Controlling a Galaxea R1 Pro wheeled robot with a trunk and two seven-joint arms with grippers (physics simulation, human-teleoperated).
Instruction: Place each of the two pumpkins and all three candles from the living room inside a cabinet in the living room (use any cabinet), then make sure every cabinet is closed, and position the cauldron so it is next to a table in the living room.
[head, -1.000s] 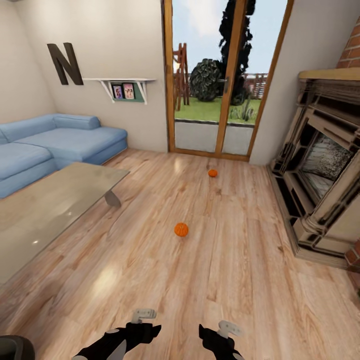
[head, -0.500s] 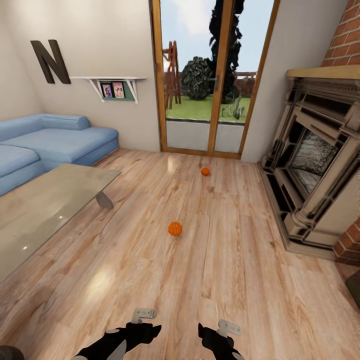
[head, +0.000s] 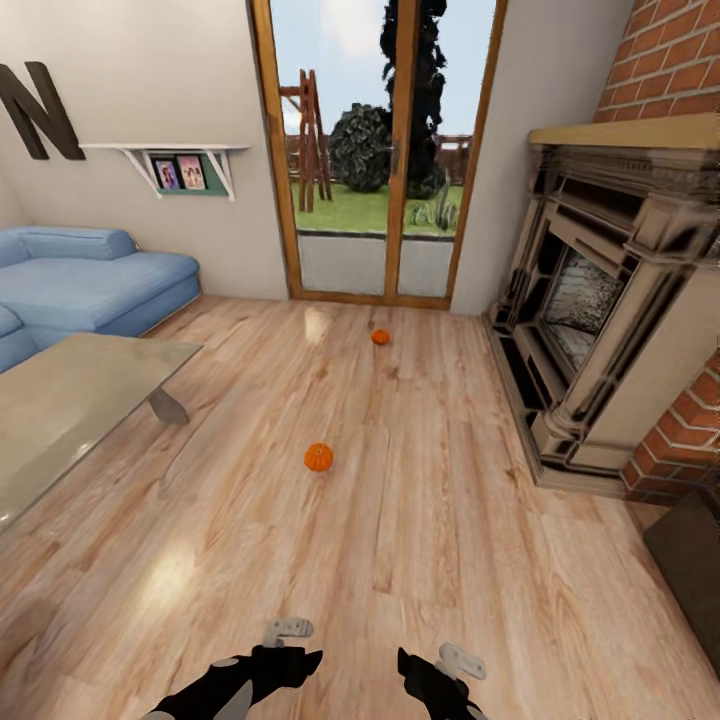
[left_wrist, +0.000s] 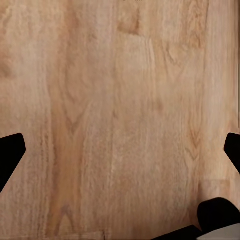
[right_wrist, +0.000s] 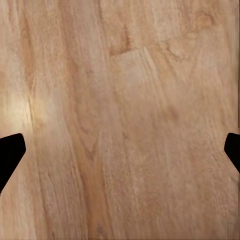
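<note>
Both end effectors spread wide over bare floor (left_wrist: 120, 100) — fingertips cropped at frame edges; two pumpkins (head: 318, 457) ahead.

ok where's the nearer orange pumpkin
In the head view, the nearer small ribbed orange pumpkin sits on the wooden floor, centre-left, right of the glass table.

a blue sofa (head: 90, 285) sits behind a glass-topped table (head: 60, 410) on the wood floor (head: 420, 520). a glazed door (head: 385, 150) shows the garden. an ornate fireplace surround (head: 610, 300) backs onto brick; a wall shelf (head: 180, 165) holds framed pictures.
</note>
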